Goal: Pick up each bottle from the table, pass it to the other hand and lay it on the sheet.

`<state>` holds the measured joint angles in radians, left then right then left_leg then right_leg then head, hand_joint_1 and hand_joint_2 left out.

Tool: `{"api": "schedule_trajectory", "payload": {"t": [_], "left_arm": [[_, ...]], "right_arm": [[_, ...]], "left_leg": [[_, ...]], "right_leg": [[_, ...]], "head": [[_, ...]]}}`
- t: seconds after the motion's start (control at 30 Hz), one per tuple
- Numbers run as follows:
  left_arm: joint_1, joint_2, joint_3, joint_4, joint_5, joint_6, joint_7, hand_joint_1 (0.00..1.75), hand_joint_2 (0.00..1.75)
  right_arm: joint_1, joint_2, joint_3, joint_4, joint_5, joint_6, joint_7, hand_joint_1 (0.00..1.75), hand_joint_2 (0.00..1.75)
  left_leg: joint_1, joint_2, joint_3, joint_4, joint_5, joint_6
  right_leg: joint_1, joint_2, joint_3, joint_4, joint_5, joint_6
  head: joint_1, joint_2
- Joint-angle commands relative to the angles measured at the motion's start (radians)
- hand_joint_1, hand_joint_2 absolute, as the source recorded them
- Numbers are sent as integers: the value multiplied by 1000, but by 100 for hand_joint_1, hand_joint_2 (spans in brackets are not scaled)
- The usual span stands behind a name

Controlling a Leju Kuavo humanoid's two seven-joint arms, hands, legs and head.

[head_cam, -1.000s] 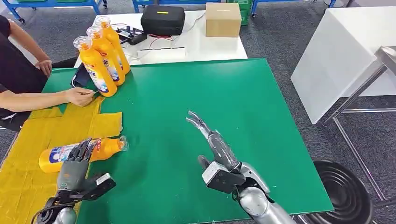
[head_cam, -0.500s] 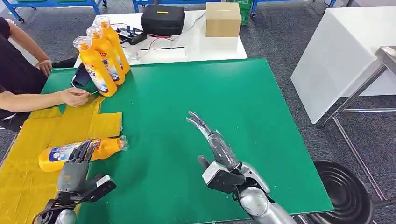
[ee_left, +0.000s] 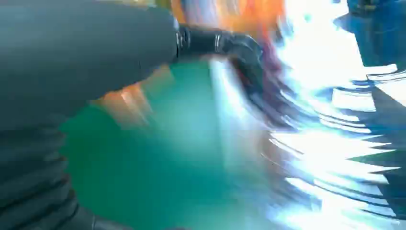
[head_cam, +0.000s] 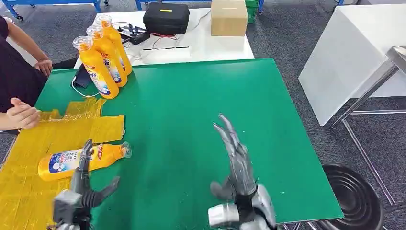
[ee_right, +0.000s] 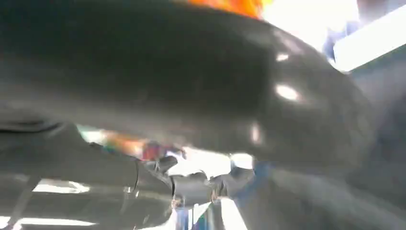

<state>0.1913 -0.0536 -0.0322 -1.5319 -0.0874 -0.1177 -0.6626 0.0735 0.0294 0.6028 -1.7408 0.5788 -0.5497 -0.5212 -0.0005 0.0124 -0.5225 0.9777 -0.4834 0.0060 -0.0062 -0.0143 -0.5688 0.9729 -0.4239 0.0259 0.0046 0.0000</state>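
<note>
Head: my left hand (head_cam: pixel 81 189) spread, holding nothing, beside the orange plastic bottle (head_cam: pixel 81 159) lying on the crinkled yellow sheet (head_cam: pixel 28 163) | my right hand (head_cam: pixel 237 165) spread over the green table (head_cam: pixel 191 110), ready to fetch from three upright orange bottles (head_cam: pixel 103 55) | Wrists: blurred, I can't tell more.

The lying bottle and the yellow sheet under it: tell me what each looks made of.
Lying bottle: looks like glossy orange plastic with a clear cap and a printed blue-and-white label. Yellow sheet: probably thin plastic film or foil, going by its crinkles and shiny creases; hard to be sure.
</note>
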Motion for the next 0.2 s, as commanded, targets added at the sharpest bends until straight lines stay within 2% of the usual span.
{"api": "schedule_trajectory", "payload": {"t": [0.03,0.2], "left_arm": [[133,-86,-232,-315,16,36,-36,0,0],[120,-97,-194,-300,24,-33,-36,0,0]], "right_arm": [[125,29,76,-87,-116,-52,-29,0,0],[127,51,39,-67,-141,14,-67,0,0]], "left_leg": [[2,1,2,1,-4,0],[1,1,1,1,-5,1]], "right_leg": [[1,3,2,-1,-1,0],[1,4,1,-2,0,-1]], "head": [[2,0],[0,0]]}}
